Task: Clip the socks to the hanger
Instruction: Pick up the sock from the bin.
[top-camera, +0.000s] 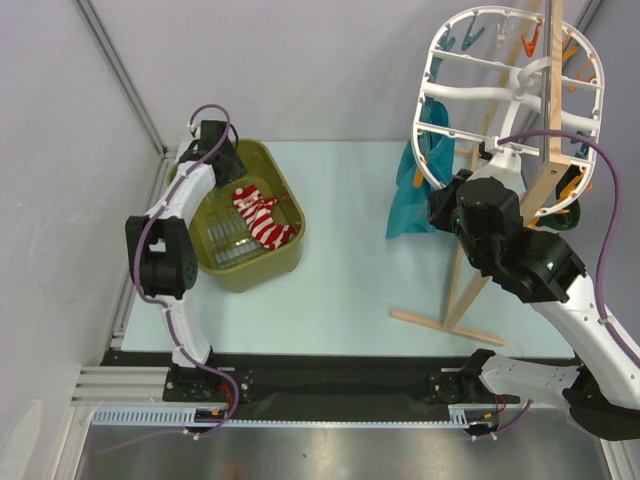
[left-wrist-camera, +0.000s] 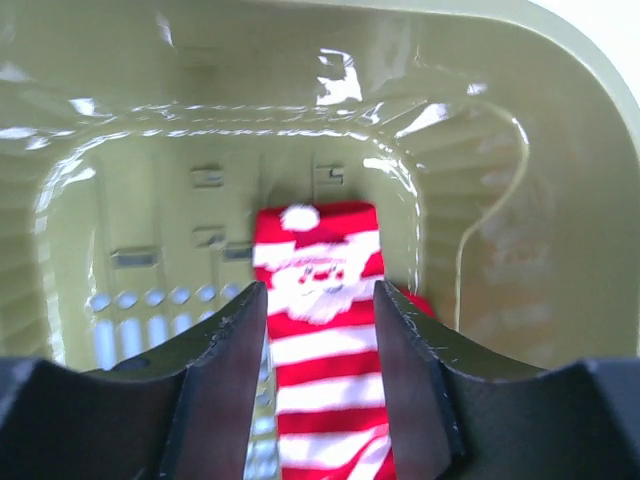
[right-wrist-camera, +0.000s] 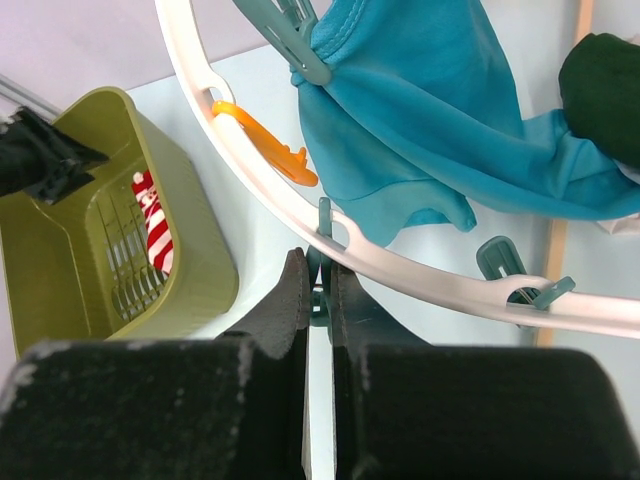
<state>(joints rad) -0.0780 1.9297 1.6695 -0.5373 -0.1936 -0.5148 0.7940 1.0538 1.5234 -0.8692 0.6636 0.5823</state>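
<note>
A red-and-white striped sock (top-camera: 262, 218) (left-wrist-camera: 320, 340) (right-wrist-camera: 155, 225) lies inside the olive-green basket (top-camera: 290, 190). My left gripper (top-camera: 232, 165) (left-wrist-camera: 318, 300) hangs over the basket's far left corner. It is open, and the sock shows in the gap between its fingers (left-wrist-camera: 230, 370), lower down. The white oval hanger (top-camera: 500, 95) (right-wrist-camera: 240, 180) hangs at the right on a wooden stand. My right gripper (top-camera: 442, 203) (right-wrist-camera: 318, 268) is at the hanger's lower rim, shut on a teal clip (right-wrist-camera: 322, 292).
A teal cloth (top-camera: 412, 195) (right-wrist-camera: 420, 110) and a dark green cloth (right-wrist-camera: 605, 90) hang clipped on the hanger. An orange clip (right-wrist-camera: 265, 140) and another teal clip (right-wrist-camera: 500, 262) sit along the rim. The wooden stand's foot (top-camera: 445, 327) lies on the table.
</note>
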